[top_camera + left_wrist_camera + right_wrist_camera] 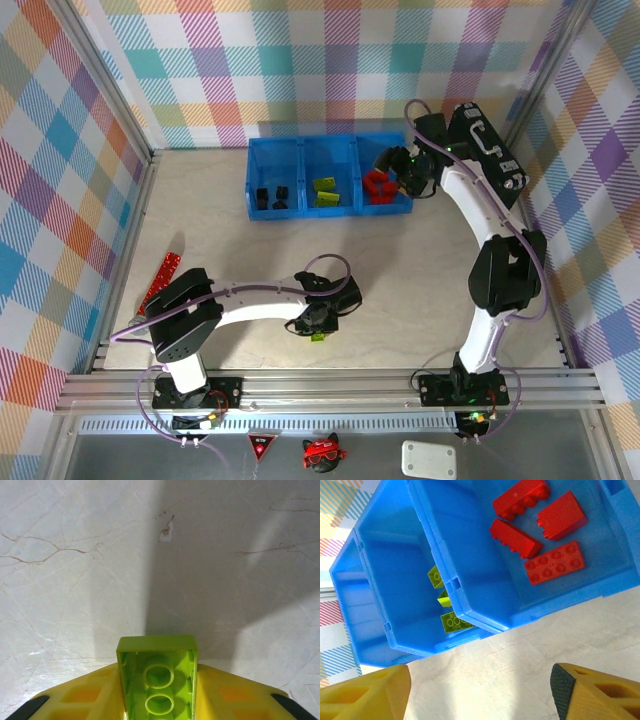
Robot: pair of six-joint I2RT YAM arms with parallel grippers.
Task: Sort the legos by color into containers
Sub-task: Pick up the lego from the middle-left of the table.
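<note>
My left gripper (318, 326) is down at the table's near middle, shut on a lime green lego (157, 677). The brick sits between the yellow fingers (85, 700) with its hollow underside towards the camera. The containers (330, 212) stand at the back: black legos (272, 195) in the left bin, green legos (325, 192) in the middle, red legos (378, 185) in the right. My right gripper (402, 170) hangs open and holds nothing, above the right bin. From its wrist I see the red legos (540, 525), green legos (445, 600) and blue bin rim (470, 616).
A long red glittery cylinder (160, 280) lies at the left, near the left arm's base. A black case with a silver handle (487, 150) stands at the back right behind the right arm. Plaid walls close in the table on three sides.
</note>
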